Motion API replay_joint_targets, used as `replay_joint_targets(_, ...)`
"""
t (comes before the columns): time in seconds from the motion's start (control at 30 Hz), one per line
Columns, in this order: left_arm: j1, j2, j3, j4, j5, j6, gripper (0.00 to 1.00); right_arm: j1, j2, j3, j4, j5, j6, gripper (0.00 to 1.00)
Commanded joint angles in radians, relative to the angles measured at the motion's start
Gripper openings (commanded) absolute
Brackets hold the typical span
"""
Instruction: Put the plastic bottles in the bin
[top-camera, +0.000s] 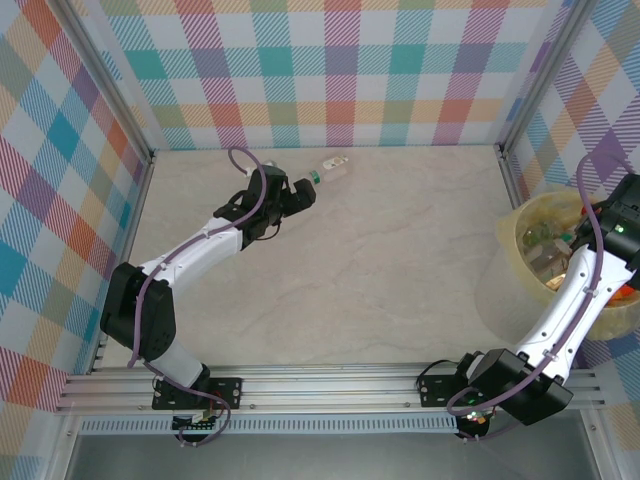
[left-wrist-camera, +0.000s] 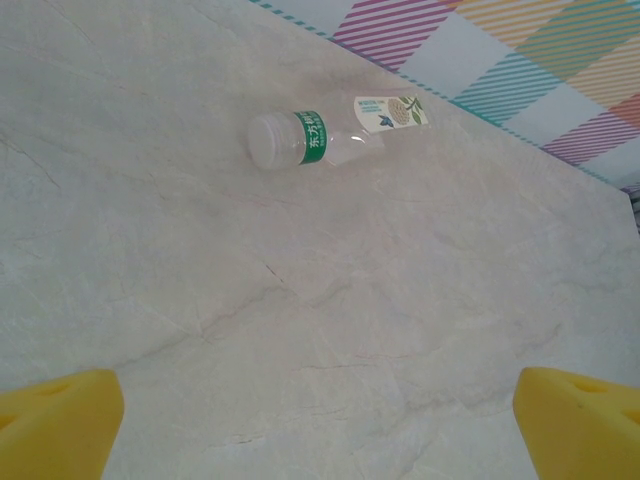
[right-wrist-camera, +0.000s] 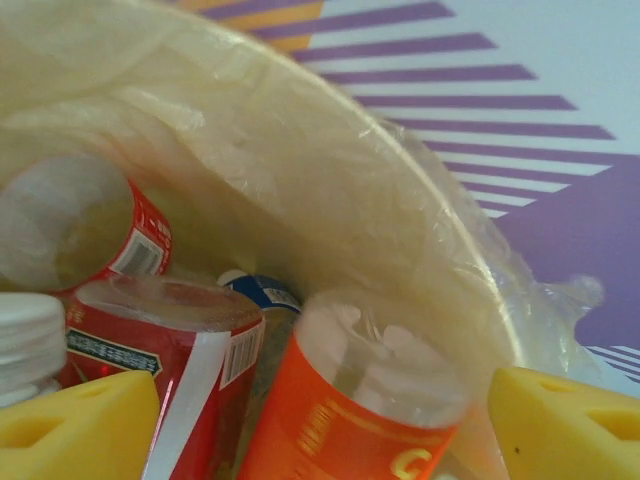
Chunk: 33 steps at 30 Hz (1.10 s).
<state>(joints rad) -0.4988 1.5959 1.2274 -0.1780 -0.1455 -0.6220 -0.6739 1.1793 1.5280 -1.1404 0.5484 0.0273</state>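
The left gripper (left-wrist-camera: 320, 425) is standing spread as wide as it goes, its two yellow pads (left-wrist-camera: 55, 425) sitting at the bottom corners of the wrist view with nothing but bare table (left-wrist-camera: 300, 330) between them; it is holding nothing and touching nothing. It is pointing toward a green-labelled bottle (left-wrist-camera: 312, 138), which is lying on its side well ahead of the pads, close to the foot of the plaid wall (left-wrist-camera: 520, 60). In the overhead view the same gripper (top-camera: 303, 190) is hovering near the far edge of the table, just short of that bottle (top-camera: 333, 164). The right gripper (right-wrist-camera: 320, 430) is hanging over the bin (right-wrist-camera: 300, 150), its yellow pads (right-wrist-camera: 565, 425) also standing far apart. Between them an orange-labelled bottle (right-wrist-camera: 370, 385) is lying in the bin, with a narrow gap showing beside the right-hand pad, so the jaws are not clamping it. A red-labelled bottle (right-wrist-camera: 175, 345) is lying just beside the other pad, and whether they are touching cannot be told. More bottles are resting against the bin's wall. From above, the right arm (top-camera: 580, 290) is reaching over the bin (top-camera: 515, 235) at the table's right edge.
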Motion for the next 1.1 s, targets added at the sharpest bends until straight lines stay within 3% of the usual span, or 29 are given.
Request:
replay_joint_targets(0.0,0.003,0.002,0.024,0.006,0.015,-0.022,1.00,-0.003,-0.020,0.064,0.014,-0.025,0.030,0.90)
replay_joint_targets(0.07,0.002,0.012,0.026,0.016,0.021,-0.020,1.00,0.008,-0.025,0.093,-0.004,-0.070,0.044,0.99)
replay_joint_targets(0.23,0.002,0.045,0.026,0.055,0.030,-0.015,1.00,0.095,-0.065,0.128,0.009,-0.188,0.095,1.00)
replay_joint_targets(0.33,0.002,0.069,0.027,0.084,0.044,-0.013,1.00,0.186,-0.079,0.130,0.028,-0.240,0.125,1.00)
replay_joint_targets(0.53,0.002,0.096,0.028,0.121,0.058,0.013,1.00,0.408,-0.064,0.133,0.067,-0.228,0.190,1.00)
replay_joint_targets(0.83,0.003,0.123,0.085,0.105,0.063,0.138,1.00,0.627,-0.066,0.071,0.266,-0.291,0.257,1.00)
replay_joint_targets(1.07,0.009,0.166,0.129,0.091,0.054,0.248,1.00,0.758,-0.090,-0.012,0.448,-0.442,0.248,1.00)
